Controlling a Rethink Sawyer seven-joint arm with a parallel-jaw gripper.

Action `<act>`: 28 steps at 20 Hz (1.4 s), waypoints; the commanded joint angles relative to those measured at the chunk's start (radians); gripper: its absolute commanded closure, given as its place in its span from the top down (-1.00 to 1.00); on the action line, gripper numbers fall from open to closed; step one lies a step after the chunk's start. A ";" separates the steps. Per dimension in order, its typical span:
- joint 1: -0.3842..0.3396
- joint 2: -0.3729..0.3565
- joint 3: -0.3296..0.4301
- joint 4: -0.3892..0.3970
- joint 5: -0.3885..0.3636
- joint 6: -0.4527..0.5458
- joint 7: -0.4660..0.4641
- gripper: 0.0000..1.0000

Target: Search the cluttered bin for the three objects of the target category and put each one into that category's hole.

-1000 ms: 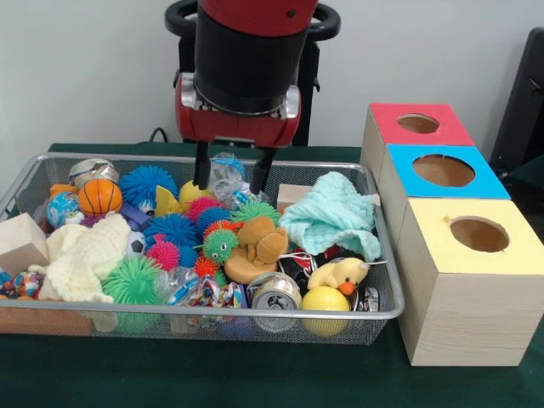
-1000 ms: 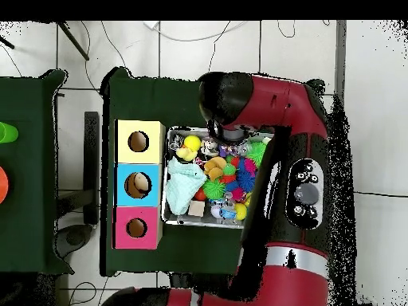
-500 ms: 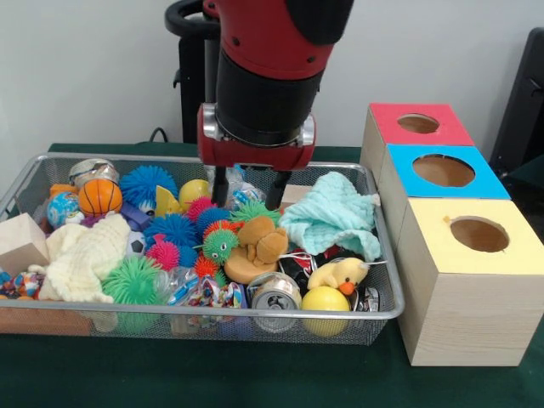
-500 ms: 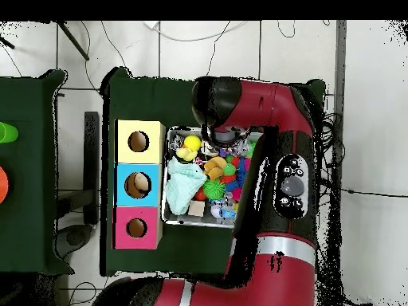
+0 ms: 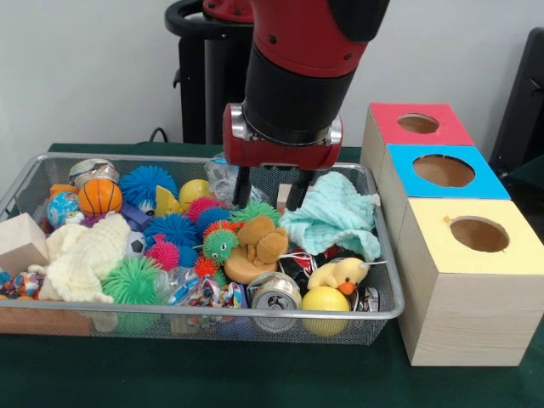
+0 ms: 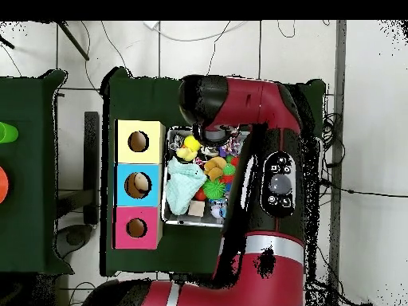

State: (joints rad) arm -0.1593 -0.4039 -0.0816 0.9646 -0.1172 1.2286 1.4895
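Since the earlier pictures the arm has travelled sideways over the wire bin, toward the side where the boxes stand, and the gripper now hangs above the green spiky ball, near the edge of the mint cloth. Its two dark fingers stand spread apart and hold nothing. No brand name or other writing can be read anywhere; the drink can shows only its silver top toward the camera. The task does not name the target category, so which three objects are meant I cannot tell; all the toys lie in the bin. Among them are a brown plush toy, a yellow duck, a yellow ball, a small basketball and a cream knitted cloth. Beside the bin stand three wooden boxes in a row, each with a round hole on top: the yellow box, the blue box and the red box. In the overhead view the arm covers a large part of the bin, so only the side next to the boxes shows, and the gripper itself is only partly hidden there. Something pale lies inside the blue box's hole, but it is too small to make out.
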 commanded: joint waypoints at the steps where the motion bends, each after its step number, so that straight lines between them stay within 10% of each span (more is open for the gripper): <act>1: -0.017 0.031 0.051 0.057 -0.068 -0.089 -0.013 1.00; 28: -0.022 0.028 0.041 0.217 -0.060 -0.330 0.051 1.00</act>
State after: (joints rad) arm -0.1713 -0.3859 -0.0818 1.0051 -0.1172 1.0091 1.4895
